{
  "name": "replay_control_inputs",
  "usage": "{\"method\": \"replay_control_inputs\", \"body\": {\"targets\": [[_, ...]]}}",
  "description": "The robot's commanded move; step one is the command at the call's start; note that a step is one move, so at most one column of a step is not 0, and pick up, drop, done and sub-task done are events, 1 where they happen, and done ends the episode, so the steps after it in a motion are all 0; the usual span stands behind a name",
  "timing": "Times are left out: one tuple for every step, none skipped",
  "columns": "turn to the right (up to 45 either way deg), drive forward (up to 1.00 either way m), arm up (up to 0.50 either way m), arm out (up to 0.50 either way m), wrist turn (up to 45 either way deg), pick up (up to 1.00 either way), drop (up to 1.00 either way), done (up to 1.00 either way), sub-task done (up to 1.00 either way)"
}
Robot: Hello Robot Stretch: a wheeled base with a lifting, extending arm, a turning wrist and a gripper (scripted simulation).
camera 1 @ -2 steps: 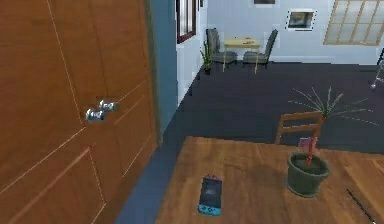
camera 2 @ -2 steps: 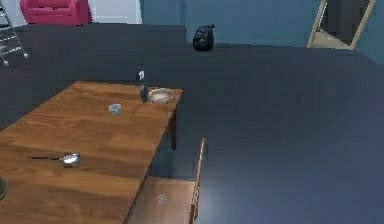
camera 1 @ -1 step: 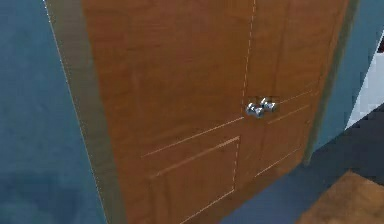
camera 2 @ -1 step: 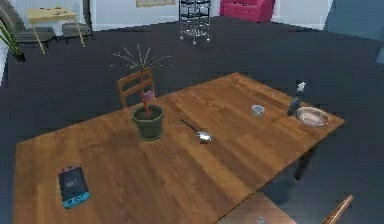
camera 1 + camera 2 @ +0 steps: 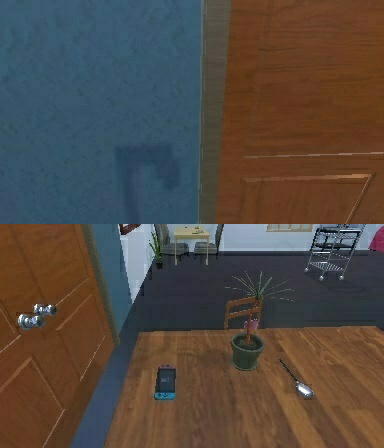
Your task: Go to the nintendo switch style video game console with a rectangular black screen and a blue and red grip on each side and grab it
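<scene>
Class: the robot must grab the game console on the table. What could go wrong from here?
The blue wall and wooden door look very close ahead; driving forward could hit them. The console lies near the table edge; a clumsy nudge might push it off.

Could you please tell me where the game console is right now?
In the arm side view, the console lies on the wooden table, left of centre, with the potted plant to its right.
</scene>
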Motion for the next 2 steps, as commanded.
{"method": "replay_control_inputs", "body": {"targets": [[0.0,0.0,0.5,0.0,0.0,0.0,0.0,0.0,0.0],[0.0,0.0,0.24,0.0,0.0,0.0,0.0,0.0,0.0]]}}
